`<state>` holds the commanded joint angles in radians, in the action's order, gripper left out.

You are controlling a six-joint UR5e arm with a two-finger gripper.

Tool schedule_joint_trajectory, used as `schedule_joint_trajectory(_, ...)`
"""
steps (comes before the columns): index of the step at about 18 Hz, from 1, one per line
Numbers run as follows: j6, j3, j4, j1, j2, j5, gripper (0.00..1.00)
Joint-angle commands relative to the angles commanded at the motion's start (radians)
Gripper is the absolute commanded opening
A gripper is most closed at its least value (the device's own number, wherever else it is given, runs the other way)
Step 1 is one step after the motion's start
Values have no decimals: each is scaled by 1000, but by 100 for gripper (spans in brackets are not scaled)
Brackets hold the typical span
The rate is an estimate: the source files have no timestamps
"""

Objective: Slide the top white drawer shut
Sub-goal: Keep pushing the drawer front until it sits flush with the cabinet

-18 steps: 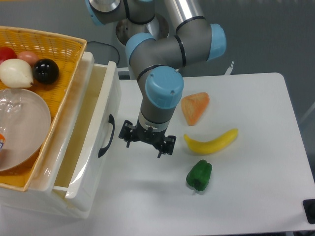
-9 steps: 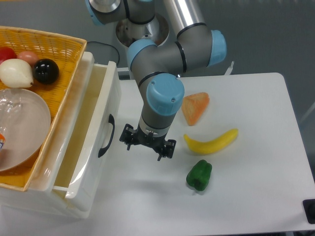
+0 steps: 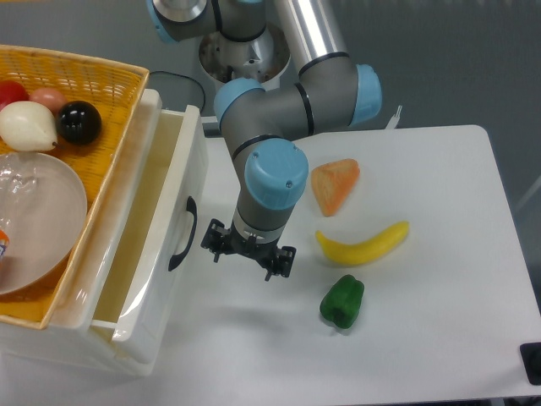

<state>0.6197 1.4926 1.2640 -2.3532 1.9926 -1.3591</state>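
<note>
The gripper (image 3: 248,253), its fingers spread and empty, hangs just right of the top white drawer (image 3: 161,245) (pulled out, dark handle facing it), so closing means pushing leftward.

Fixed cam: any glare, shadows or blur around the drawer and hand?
Fixed camera: sharp overall, no motion blur on the hand. Glossy highlights on the top white drawer front lip and on the clear plate in the wicker basket. Soft, diffuse shadow under the hand on the table; the drawer interior is readable.
</note>
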Motion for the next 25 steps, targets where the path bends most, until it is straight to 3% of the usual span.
schedule_joint_trajectory(25, -6, 6, 9, 54, -11, 6, 100)
